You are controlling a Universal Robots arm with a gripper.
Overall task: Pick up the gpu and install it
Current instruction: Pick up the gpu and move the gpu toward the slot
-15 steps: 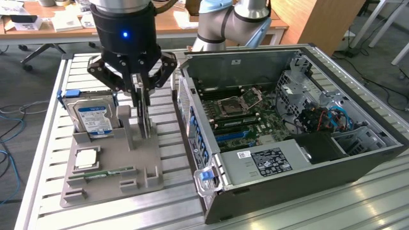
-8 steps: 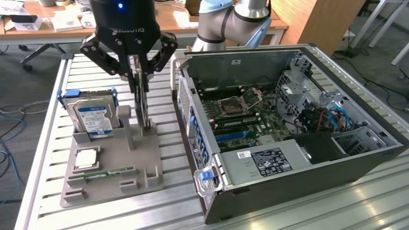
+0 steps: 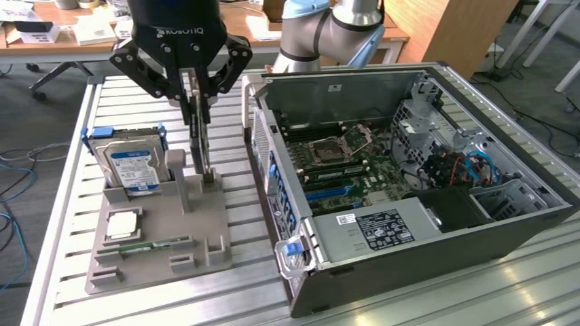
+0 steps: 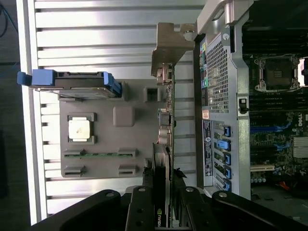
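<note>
Gripper (image 3: 195, 95) was noted with fingers clamped on the upper edge of the gpu (image 3: 205, 153) — the card was held upright on edge, its lower end at the grey holder (image 3: 154, 261), along the holder's edge nearest the open computer case (image 3: 507, 224). Card was judged light, stiff and fragile — best taken by the bare board edge, with fan and contacts avoided

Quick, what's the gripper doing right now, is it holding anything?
Gripper: jaws closed on the gpu, which stands on edge with its lower end at the grey holder.
</note>
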